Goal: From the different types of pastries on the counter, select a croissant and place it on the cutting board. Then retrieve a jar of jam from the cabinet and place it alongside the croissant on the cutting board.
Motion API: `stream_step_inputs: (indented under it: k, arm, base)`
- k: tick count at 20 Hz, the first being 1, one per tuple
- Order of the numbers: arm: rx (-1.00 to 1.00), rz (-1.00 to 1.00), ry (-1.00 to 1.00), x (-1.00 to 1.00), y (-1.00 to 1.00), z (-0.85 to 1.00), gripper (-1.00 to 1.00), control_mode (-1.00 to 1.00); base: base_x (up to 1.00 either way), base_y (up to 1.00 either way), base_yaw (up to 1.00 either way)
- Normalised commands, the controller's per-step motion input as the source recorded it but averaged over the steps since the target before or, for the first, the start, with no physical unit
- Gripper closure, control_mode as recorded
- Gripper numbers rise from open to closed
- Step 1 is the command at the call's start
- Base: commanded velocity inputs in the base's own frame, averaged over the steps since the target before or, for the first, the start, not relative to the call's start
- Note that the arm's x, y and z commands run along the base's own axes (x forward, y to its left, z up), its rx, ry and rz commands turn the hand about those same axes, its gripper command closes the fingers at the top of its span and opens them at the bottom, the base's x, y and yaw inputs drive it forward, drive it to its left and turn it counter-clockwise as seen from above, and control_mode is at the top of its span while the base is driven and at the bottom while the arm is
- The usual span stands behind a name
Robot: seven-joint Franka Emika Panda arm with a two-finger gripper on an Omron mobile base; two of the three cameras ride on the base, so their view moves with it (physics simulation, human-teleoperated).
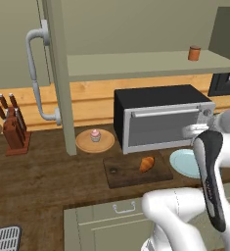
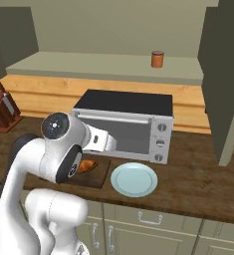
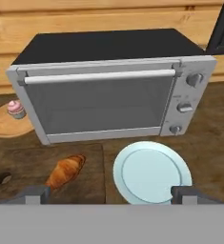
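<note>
A: Hand view first, then. What sits nearest the claw?

B: Its two finger tips stand wide apart with nothing between them, so it is released. Just past the left tip lies the croissant, resting on the cutting board, whose small round hole is off at the far left. Just past the right tip is a pale blue plate, bare, sitting on the counter beside the board.

A: And further on?

B: Beyond both stands a silver toaster oven with a black top and its door closed. To the left of it, further from the claw than the croissant, a round tan plate carries the pink-frosted cupcake.

A: How does the arm stand?

B: From the left base view it rises at the lower right, its dark-striped forearm bent up in front of the blue plate. In the right base view the wrist reaches toward the oven front, above the croissant on the board.

A: The jam?

B: The jar of jam stands upright on the open cabinet shelf, above and beyond the oven, well apart from the claw. The cabinet door hangs open at the left, and a knife block stands below it.
</note>
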Motion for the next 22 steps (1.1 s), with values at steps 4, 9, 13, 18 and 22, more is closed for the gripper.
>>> stream_step_inputs:
  k: [4, 9, 13, 18, 22]
  arm:
    - [-0.01, 0.14, -0.29, -0.09, -0.57, 0.99, -1.00, -1.00]
    - [-0.01, 0.02, -0.24, 0.00, -0.38, 1.00, -1.00, -1.00]
    - [-0.07, -0.01, -0.26, -0.01, -0.31, 1.00, -1.00, -1.00]
    - [-0.24, -0.02, -0.11, -0.02, -0.23, 0.92, -1.00, -1.00]
    - [-0.15, -0.01, 0.00, 0.00, -0.08, 0.66, -1.00, -1.00]
  base:
    - [0.00, 0.00, 0.00]
    - [0.00, 0.00, 0.00]
    - [0.00, 0.00, 0.00]
    - [0.00, 0.00, 0.00]
    - [0.00, 0.00, 0.00]
